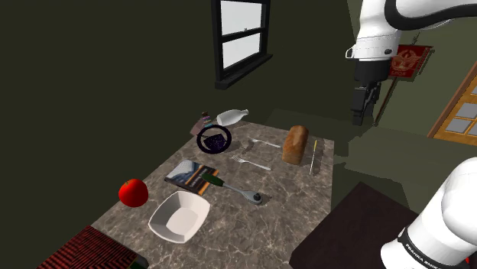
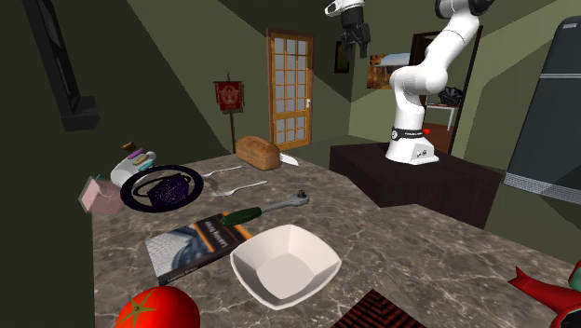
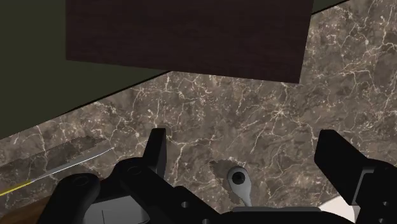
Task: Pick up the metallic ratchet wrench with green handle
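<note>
White bowl (image 1: pixel 180 216) sat at lower centre of the shoulder view, its plain white inside showing. Dark ringed dish (image 1: pixel 215 139) above it in the frame, something purple lying in it; could not tell what.

Arm reared up at the upper right of the shoulder view, wrist bent so the gripper (image 1: pixel 361 118) pointed down, well above the tabletop (image 1: pixel 294 210) near its right-hand edge. In the second exterior view the gripper (image 2: pixel 344 63) hung at top centre, high over the stand.

Wrist view: gripper (image 3: pixel 248 159) spread wide, fingers (image 3: pixel 156 149) well apart, clasping nothing and touching nothing.

Ratchet wrench (image 1: pixel 237 189) lay flat on the tabletop at centre frame, just above the bowl, green handle end against the book (image 1: pixel 191 175), metal head toward the right. Its head (image 3: pixel 238 178) showed between the open fingers, far below them.
</note>
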Robot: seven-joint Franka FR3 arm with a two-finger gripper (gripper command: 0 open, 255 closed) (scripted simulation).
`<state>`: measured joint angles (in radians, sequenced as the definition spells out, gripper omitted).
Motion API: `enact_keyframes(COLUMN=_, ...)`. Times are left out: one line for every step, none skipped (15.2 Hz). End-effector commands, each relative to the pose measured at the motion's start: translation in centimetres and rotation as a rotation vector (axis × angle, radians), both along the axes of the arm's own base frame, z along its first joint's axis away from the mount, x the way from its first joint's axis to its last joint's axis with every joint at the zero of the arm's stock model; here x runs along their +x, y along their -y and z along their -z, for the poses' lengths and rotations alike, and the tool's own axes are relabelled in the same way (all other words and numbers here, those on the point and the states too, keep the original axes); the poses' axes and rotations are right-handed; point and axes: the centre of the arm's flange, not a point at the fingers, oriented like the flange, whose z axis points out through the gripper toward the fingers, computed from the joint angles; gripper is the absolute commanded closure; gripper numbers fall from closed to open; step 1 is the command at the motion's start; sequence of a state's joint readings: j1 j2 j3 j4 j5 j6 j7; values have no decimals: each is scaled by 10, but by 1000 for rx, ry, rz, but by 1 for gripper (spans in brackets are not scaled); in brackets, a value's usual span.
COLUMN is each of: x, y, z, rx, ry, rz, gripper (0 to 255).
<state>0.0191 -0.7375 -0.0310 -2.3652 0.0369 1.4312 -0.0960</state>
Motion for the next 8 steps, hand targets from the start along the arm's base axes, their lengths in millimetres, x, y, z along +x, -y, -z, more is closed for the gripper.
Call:
enact_keyframes(x=0, y=0, z=0, rx=0, ry=0, rz=0, gripper=0)
enact_keyframes(x=7, y=-3, z=10, rx=1, ry=6, rz=-8, gripper=0)
enact_keyframes(x=13, y=-7, z=20, rx=1, ry=12, rz=-16, gripper=0)
enact_keyframes(x=20, y=-10, z=30, rx=2, ry=18, rz=-25, gripper=0)
enact_keyframes(x=27, y=-14, z=40, rx=2, ry=24, rz=-33, gripper=0)
enact_keyframes(x=34, y=-18, z=50, rx=3, ry=30, rz=-41, gripper=0)
enact_keyframes(x=41, y=-21, z=60, rx=3, ry=36, rz=-49, gripper=0)
enact_keyframes(x=48, y=-25, z=70, rx=4, ry=42, rz=-57, gripper=0)
